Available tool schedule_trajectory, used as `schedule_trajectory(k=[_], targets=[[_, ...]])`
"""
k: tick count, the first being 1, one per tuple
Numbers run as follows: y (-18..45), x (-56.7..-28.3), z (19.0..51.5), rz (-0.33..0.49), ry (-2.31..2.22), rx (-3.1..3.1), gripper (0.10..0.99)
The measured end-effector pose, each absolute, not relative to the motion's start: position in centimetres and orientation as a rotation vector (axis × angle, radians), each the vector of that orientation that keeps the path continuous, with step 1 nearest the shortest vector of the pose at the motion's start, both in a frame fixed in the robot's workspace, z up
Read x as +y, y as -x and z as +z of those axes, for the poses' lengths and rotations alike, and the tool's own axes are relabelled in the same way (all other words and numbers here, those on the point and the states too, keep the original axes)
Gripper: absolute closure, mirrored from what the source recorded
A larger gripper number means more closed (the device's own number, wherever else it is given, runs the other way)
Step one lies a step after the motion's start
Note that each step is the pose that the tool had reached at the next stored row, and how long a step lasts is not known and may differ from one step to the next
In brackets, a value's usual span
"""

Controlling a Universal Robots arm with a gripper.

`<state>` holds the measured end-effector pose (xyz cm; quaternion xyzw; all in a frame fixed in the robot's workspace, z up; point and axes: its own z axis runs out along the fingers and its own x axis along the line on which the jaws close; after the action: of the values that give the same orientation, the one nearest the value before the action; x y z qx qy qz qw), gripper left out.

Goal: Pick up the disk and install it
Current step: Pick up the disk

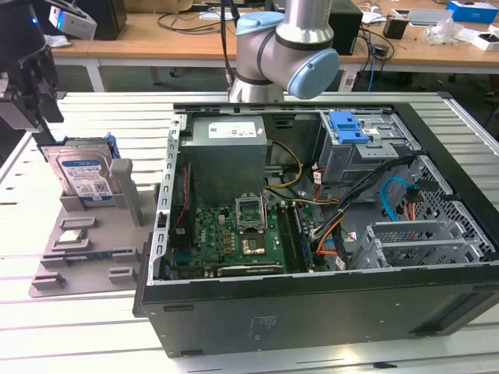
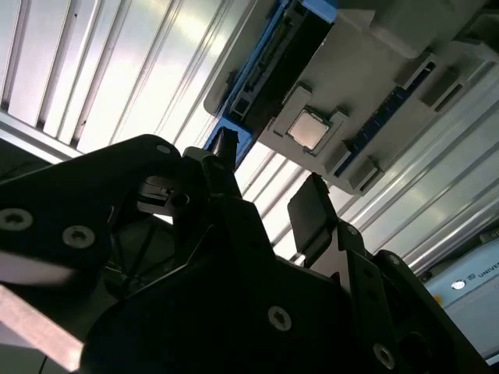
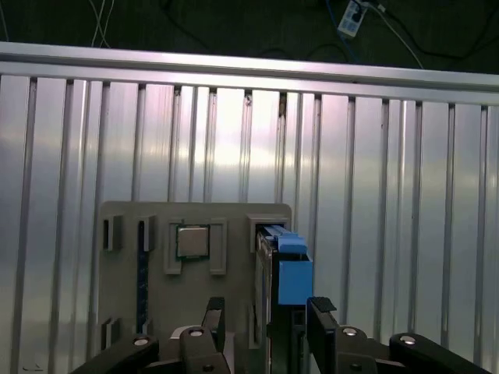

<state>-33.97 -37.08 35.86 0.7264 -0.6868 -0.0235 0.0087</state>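
**Open gripper poised over the disk in its holder**

The gripper (image 3: 267, 318) is open. In the first wrist view its two black fingers (image 3: 215, 313) stand wide apart and hold nothing, with the disk's (image 3: 282, 269) blue-railed edge lined up in the gap between them. The second wrist view shows the same spread, with one finger pad (image 2: 312, 212) dark against the bright slats and the disk (image 2: 284, 58) beyond it.

In the exterior view the gripper (image 1: 31, 103) hangs above the far corner of the holder (image 1: 86, 243), on the exterior view's left. It is higher than the disk (image 1: 84, 173) and apart from it.

The disk stands on edge in a slot at the back of the grey holder, its white-and-blue label showing and its blue rail around it. On the holder in front of the disk, a square silver chip (image 3: 192, 241) lies flat in its own recess. Beside the chip a thin blue strip (image 3: 143, 273) sits in a narrow slot.

The holder lies on the slatted metal surface (image 1: 101, 128). Just beside the holder, on the exterior view's right, is the open case (image 1: 312, 315). Inside the case are a grey power box (image 1: 226, 148), a green board (image 1: 234, 234) and a blue bracket (image 1: 348, 126) on a metal cage. The arm's base (image 1: 281, 47) rises behind the case, well apart from the holder.
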Motion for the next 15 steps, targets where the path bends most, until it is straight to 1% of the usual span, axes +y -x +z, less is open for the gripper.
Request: schedule_trajectory(k=[3, 7, 15], targets=[[34.0, -35.8, 34.7, -0.073, -2.276, -2.138, 0.545], [34.0, -35.7, 33.9, -0.073, -2.277, -2.138, 0.545], [34.0, -35.6, 30.9, -0.073, -2.284, -2.129, 0.545]])
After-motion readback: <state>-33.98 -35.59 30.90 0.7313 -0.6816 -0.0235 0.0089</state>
